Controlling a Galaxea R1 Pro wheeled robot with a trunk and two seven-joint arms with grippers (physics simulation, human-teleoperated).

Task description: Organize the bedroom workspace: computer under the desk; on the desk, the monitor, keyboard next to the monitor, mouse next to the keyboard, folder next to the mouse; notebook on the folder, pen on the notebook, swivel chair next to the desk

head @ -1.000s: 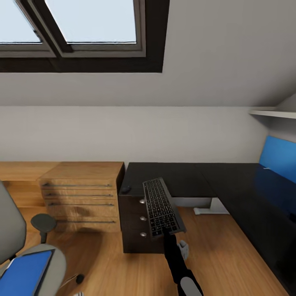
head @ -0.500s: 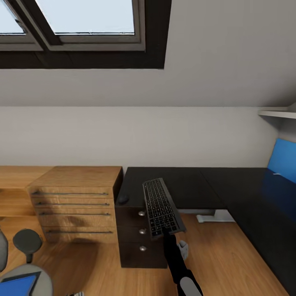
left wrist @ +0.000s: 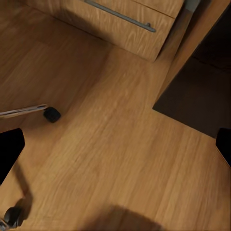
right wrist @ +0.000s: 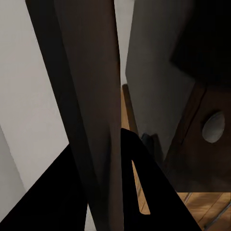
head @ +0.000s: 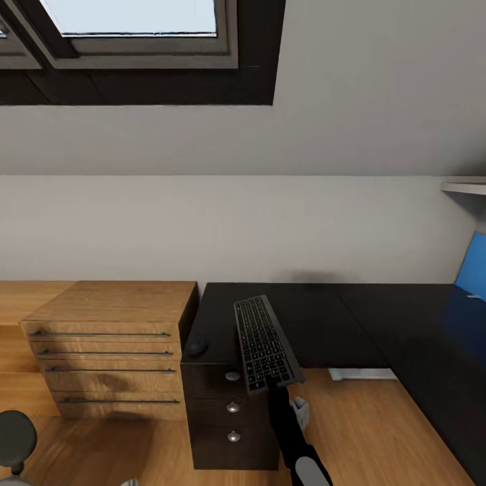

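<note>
— Desk (head: 317, 317), black and glossy, runs along the wall beside the wooden drawer chest (head: 108, 344)?
— Yes. Above its near edge the keyboard (head: 264, 342) is held tilted, the right gripper (head: 273, 383) clamped on its near end.
— And the mouse (head: 196, 348)?
— On the desk's left corner. The left gripper's fingertips (left wrist: 9, 151) stand wide apart over the floor (left wrist: 115, 154).

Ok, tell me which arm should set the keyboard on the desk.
Right: its gripper already holds the keyboard over the desk edge. The left gripper hangs open above bare floor.
</note>
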